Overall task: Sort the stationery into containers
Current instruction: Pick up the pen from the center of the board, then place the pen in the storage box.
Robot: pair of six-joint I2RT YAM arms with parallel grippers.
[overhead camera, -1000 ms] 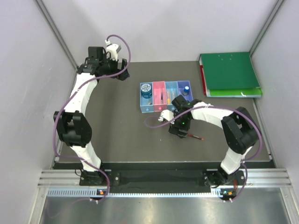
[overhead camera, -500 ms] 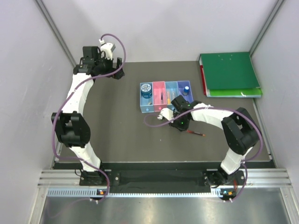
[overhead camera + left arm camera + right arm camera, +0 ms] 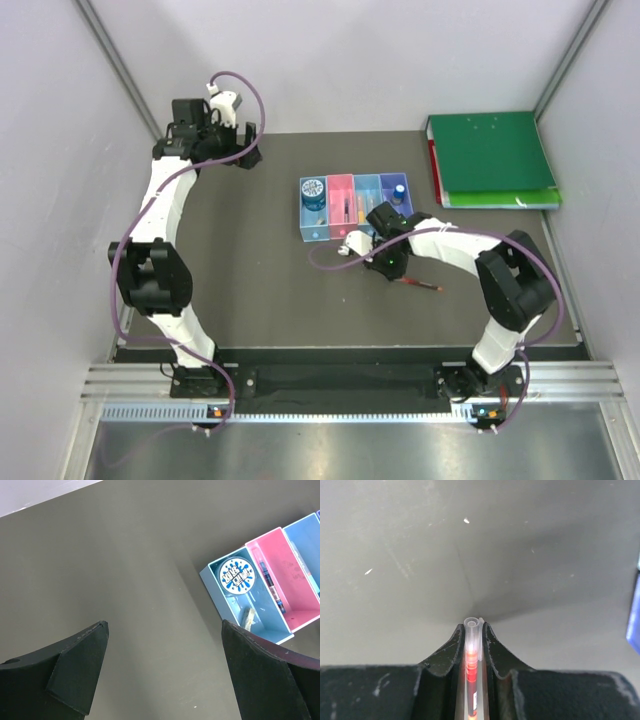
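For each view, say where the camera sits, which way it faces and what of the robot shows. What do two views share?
Top view: above, behind the arm bases, looking down on the table; left arm and right arm show.
Left wrist: looks down at the blue tray and tape roll; the open left gripper shows.
Right wrist: low, looking down at the table; the right gripper shows, shut on the red pen.
Shared: top and left wrist both show the blue tray.

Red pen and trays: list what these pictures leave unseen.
- Red pen: right wrist view, lower end cut off by the bottom edge; top view, one end under the arm.
- Light blue tray: left wrist view, cut off by the right edge.
- Pink tray contents: top view, too small.
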